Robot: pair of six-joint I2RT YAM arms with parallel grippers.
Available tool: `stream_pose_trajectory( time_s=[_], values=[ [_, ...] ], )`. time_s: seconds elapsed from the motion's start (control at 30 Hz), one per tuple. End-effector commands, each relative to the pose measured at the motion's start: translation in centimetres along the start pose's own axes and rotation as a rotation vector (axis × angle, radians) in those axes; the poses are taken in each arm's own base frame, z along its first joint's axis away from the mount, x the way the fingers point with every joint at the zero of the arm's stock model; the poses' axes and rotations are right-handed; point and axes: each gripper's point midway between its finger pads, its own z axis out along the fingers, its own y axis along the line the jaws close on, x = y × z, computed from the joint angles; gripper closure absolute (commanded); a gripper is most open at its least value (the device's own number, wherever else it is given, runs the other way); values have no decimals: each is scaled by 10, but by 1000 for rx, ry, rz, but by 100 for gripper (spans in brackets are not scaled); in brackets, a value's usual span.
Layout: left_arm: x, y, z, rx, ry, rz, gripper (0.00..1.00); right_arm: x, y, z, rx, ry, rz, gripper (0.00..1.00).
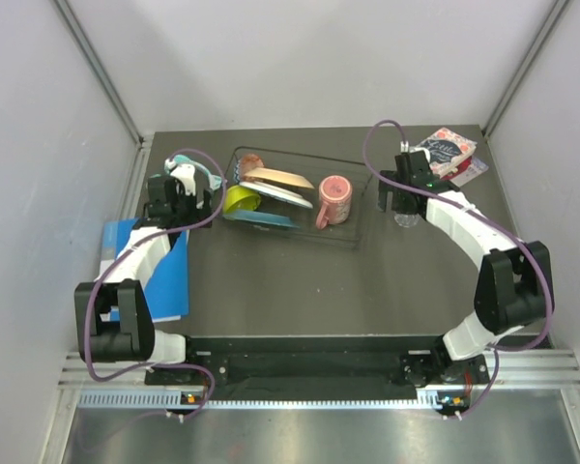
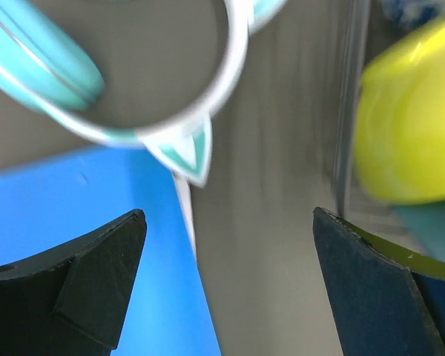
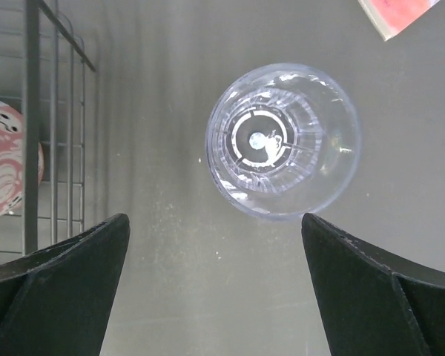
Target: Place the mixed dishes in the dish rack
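Left of the top view: a blue folder [image 1: 164, 280] lies flat on the dark grey table [image 1: 300, 280]. Teal cat-ear headphones [image 1: 187, 172] lie just above its upper end. Upper right: floral-covered books [image 1: 448, 153] sit near the table's back corner. A clear glass [image 1: 403, 220] stands upright below and left of them, apart. In the right wrist view the glass mouth faces the camera at centre frame.

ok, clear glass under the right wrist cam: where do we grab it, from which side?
Probably the upper wall, from straight above. The clear glass stands upright, mouth up, round, so any diameter works. The right gripper hangs open over it, but the glass sits off-centre toward one finger: recentre first. The dish rack stands apart, leaving finger room.
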Motion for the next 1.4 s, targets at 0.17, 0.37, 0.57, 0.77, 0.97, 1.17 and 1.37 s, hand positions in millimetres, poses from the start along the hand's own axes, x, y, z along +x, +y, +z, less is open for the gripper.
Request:
stream_pose_trajectory(
  time_s=[0.17, 0.37, 0.57, 0.77, 0.97, 1.17, 1.37],
  values=[
    [52, -47, -14, 150, 136, -29, 1, -32, 0, 21, 39, -52, 1, 9],
    [55, -54, -21, 166, 146, -42, 1, -21, -8, 35, 70, -9, 1, 23],
    [41, -47, -36, 138, 125, -8, 1, -15, -13, 43, 86, 15, 6, 44],
    [35, -33, -70, 91, 107, 107, 1, -11, -12, 48, 83, 33, 17, 74],
    [14, -21, -94, 74, 63, 163, 1, -14, -13, 40, 73, 25, 36, 100],
    [-55, -59, -116, 290, -77, 100, 2, -32, 0, -5, -52, -35, 87, 100],
    [-122, -88, -164, 456, -222, 105, 1, -38, 17, -89, -287, -147, 125, 100]
  ],
)
